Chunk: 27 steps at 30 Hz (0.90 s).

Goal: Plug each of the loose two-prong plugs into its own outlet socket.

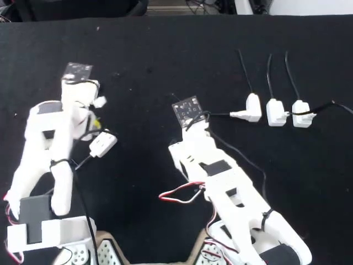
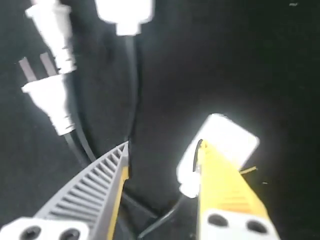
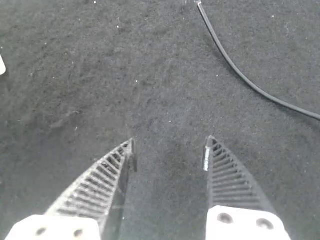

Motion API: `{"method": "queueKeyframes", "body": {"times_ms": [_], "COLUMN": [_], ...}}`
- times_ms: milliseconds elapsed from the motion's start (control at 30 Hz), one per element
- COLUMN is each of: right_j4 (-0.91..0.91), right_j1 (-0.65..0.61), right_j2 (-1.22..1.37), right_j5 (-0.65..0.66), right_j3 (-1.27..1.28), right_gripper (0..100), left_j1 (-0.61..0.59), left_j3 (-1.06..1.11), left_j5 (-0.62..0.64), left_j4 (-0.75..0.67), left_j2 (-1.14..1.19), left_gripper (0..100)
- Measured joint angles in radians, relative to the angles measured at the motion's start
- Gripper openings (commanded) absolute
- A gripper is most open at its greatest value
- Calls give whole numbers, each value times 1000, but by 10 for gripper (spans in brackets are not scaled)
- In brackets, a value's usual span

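Three white sockets lay in a row on the right of the black bench [image 1: 165, 55], just beside one another. Each of the first socket [image 1: 252, 105], second socket [image 1: 274, 112] and third socket [image 1: 301, 114] trailed a thin black cord toward the far edge. A white right-hand plug [image 1: 238, 115] sat against the first socket, its cable running left; its prongs may have been seated, though that was unclear. A fourth socket [image 1: 102, 143], white and blocky, lay tilted on the left of the bench with a black cord. The near plug [image 2: 47, 95] lay on its side, two flat prongs bare. The far plug [image 2: 50, 27] lay just beside it.
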Motion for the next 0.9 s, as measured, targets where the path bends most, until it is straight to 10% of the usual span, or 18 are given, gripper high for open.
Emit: {"method": "queueKeyframes", "body": {"times_ms": [400, 900], "right_j4": [0, 0], "right_j1": [0, 0], "right_j2": [0, 0], "right_j5": [0, 0], "right_j3": [0, 0], "right_gripper": [208, 208], "left_j1": [-127, -2], "left_j3": [31, 133], "left_j5": [0, 0], "left_j4": [92, -54], "left_j2": [0, 0], "left_gripper": [220, 223]}}
